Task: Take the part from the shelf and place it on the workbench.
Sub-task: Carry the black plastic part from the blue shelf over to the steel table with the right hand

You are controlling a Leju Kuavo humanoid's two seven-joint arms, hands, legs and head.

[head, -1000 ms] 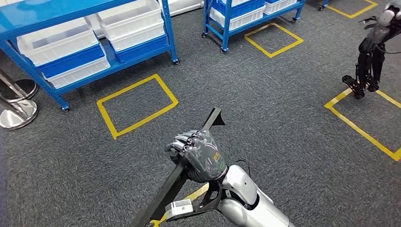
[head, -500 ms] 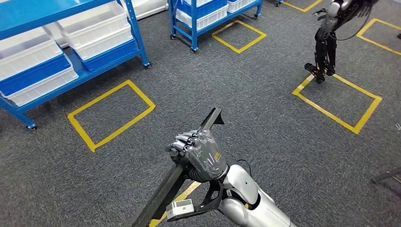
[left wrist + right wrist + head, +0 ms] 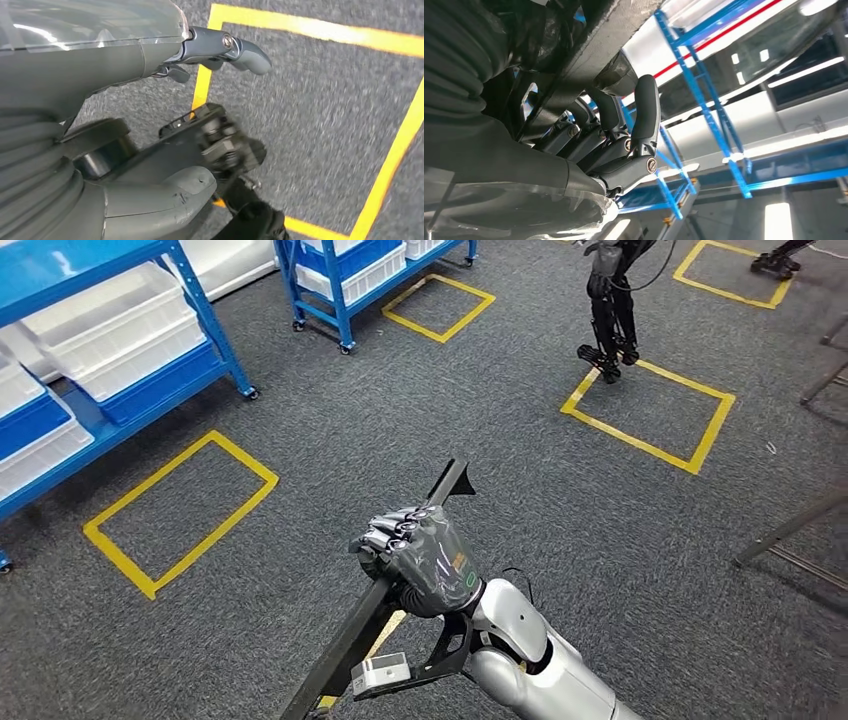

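Grey carpet (image 3: 560, 490) marked with yellow taped rectangles (image 3: 180, 510) spreads ahead of you, with blue shelving units (image 3: 120, 350) carrying white bins along the far left and another dark robot (image 3: 610, 300) standing at a taped box in the distance. No workbench surface appears in the head view, so you cannot judge how far the carry has to go.

Your right arm holds the part (image 3: 380, 600), a long black bar, well off the floor and angled forward and up. Your right hand (image 3: 420, 565) is wrapped firmly near its upper end, fingers (image 3: 624, 135) curled under it in the wrist view. Your left hand (image 3: 150, 125) hangs over the carpet with fingers apart and nothing in it.

The risk is the bar's length: gripped at one point, it may pivot or slide in the fist as you walk or turn, and its forward tip could catch a shelf post or the other robot.

The bar's lower end runs out of frame, so you cannot tell its full length. Dark shapes under the left hand are blurred.
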